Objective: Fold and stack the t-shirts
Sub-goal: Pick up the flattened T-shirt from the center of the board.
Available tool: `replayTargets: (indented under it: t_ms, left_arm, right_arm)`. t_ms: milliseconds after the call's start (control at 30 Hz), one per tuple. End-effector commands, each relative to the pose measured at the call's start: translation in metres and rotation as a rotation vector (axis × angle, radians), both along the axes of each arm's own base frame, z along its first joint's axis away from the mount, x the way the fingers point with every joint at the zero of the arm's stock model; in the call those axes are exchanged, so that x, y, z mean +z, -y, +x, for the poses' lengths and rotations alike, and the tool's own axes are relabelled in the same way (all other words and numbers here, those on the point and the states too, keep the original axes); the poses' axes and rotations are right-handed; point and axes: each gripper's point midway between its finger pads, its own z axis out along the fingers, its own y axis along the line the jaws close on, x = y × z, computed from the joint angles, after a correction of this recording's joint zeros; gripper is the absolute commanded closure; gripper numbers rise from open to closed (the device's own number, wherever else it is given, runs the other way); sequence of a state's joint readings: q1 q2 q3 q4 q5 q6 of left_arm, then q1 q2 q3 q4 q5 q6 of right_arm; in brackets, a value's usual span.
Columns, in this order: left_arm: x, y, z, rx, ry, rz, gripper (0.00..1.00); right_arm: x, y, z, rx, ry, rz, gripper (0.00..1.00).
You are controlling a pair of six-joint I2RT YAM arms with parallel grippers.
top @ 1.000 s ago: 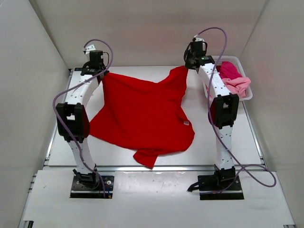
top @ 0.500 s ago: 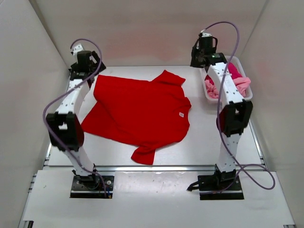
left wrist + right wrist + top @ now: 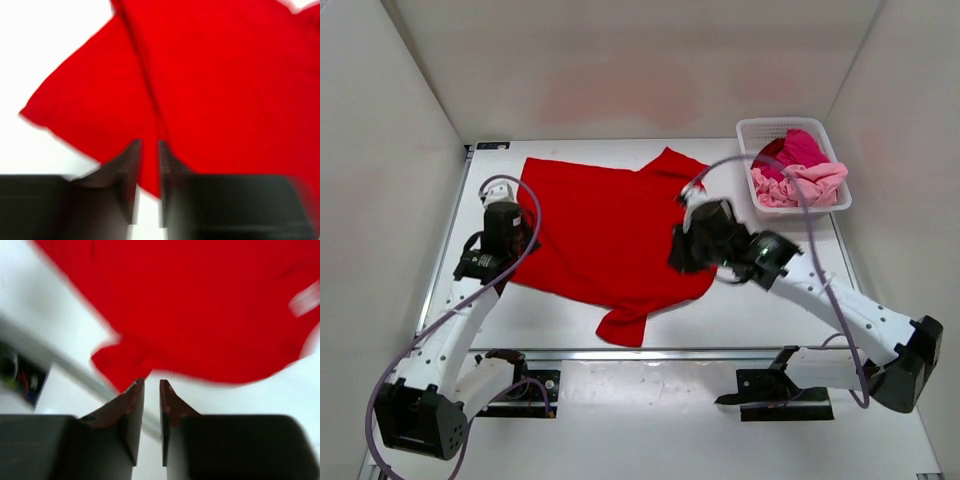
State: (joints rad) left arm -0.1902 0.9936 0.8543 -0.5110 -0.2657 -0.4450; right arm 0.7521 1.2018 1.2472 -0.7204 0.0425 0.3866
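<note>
The spread t-shirt [image 3: 610, 225] is plain red, the lattice basket [image 3: 760, 122] white.

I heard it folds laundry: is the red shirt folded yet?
Not folded. The red shirt lies spread open and flat on the table, with its sleeves sticking out.

Red tee [image 3: 605, 225] lies spread open on table [image 3: 750, 325], mostly flat w/ a few wrinkles, one sleeve twd near edge, other twd far side. Magenta tee [image 3: 802, 147] & pale pink tee [image 3: 812, 181] bunched together in basket [image 3: 798, 209], far right corner.
</note>
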Motion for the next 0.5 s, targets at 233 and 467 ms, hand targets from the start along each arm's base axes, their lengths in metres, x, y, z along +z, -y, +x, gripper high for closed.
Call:
replayTargets:
  t_ms: [233,467]
  left_arm:
    - [-0.063,-0.005,-0.068,0.014,-0.265,-0.019,0.39]
    - [-0.088,-0.015,-0.084,0.108,-0.324,-0.037,0.37]
  right_arm:
    - [-0.107,-0.053,-0.121,0.063,-0.343,0.184,0.68]
    - [-0.152,-0.052,-0.161,0.024,-0.414,0.215,0.68]
